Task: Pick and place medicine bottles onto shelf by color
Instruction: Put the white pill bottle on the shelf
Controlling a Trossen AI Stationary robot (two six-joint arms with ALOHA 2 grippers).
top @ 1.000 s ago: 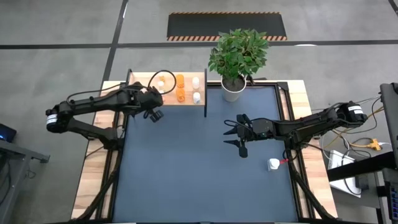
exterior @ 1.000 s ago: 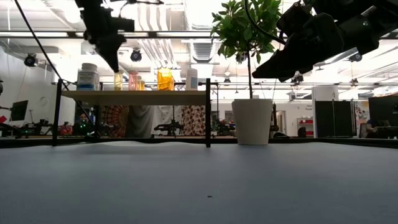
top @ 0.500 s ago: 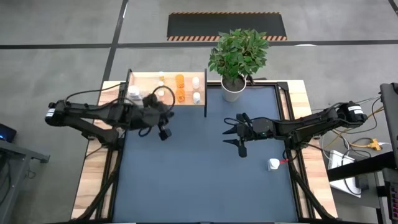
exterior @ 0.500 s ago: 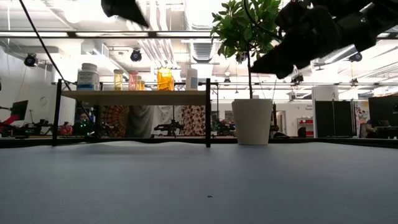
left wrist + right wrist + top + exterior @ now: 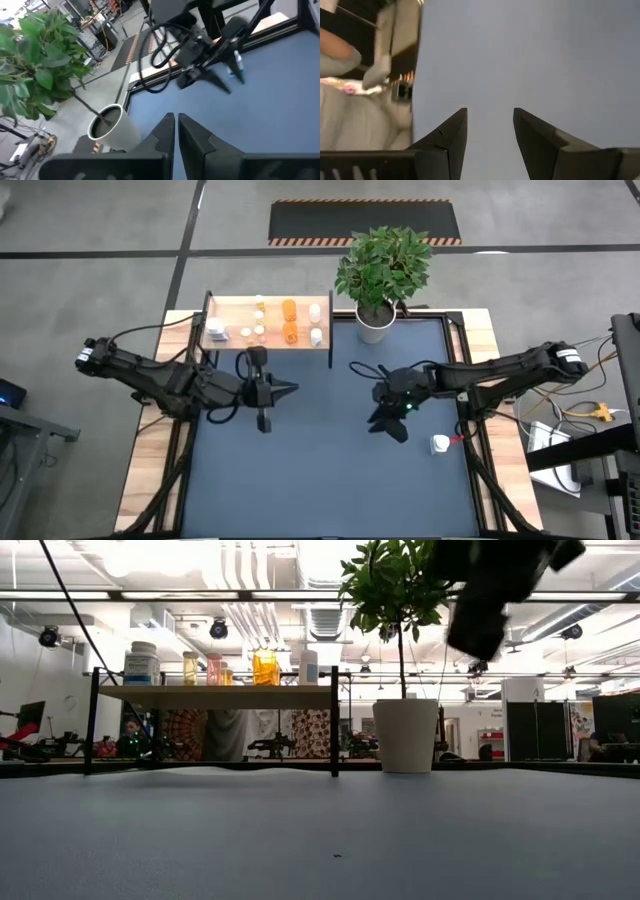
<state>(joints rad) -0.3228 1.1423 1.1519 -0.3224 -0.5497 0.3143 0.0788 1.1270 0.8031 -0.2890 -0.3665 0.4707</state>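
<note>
High view shows the left gripper out over the blue table, a little in front of the shelf. Its two fingers are nearly pressed together, with just a thin gap, and it holds nothing. The medicine bottles stand on the shelf behind this claw, white ones and orange ones in small groups. From the low view they stand in a row on the wood board, with an orange one near the middle.

The right gripper hangs over the table across from the left claw, well apart from it. Its fingers are spread apart and nothing is between them. One white bottle sits just beside this claw, near the table's right edge. A plant in a white pot stands behind the right claw, next to the shelf.
</note>
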